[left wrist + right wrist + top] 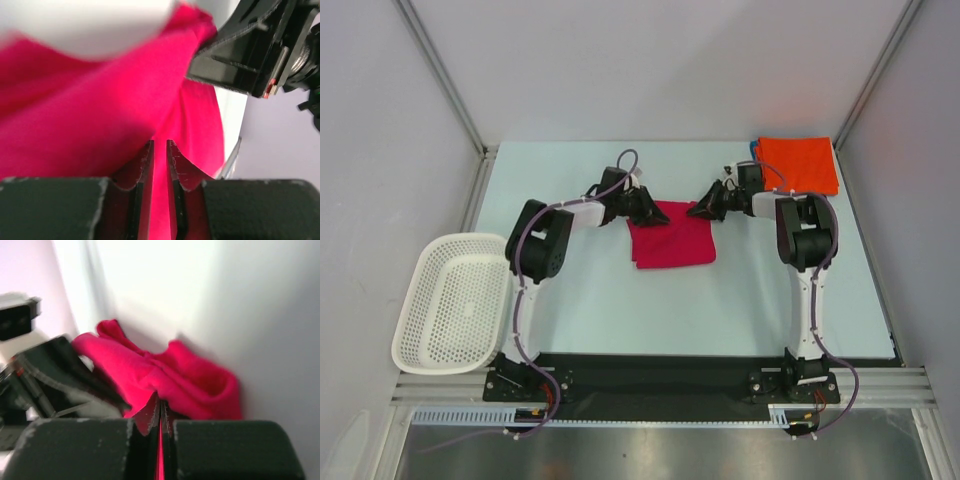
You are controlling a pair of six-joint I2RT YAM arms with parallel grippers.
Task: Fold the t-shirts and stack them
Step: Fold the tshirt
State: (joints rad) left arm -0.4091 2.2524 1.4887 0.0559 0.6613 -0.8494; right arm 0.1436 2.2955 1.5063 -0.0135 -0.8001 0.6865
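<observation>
Because the crimson t-shirt (672,238) is light, limp cloth that sags and bunches wherever it is unsupported, it is judged to handle best when pinched at two edge points spread apart, with the fold layers kept together. It lies partly folded at the middle of the worktop (620,310), between the two arms. The left tool (159,150) is drawn narrow with red cloth in the slot between its fingers. The right tool (160,407) is closed tight, with only a thin sliver of red showing in the seam. Both sit at the shirt's far edge, one toward each corner. A folded orange t-shirt (798,164) rests at the far right corner, well apart. A white perforated basket (455,300) stands at the left, with nothing in it. Both wrist views are blurred. How many layers each tool has caught cannot be made out, and the overhead view hides the pinch points under the tool bodies.
</observation>
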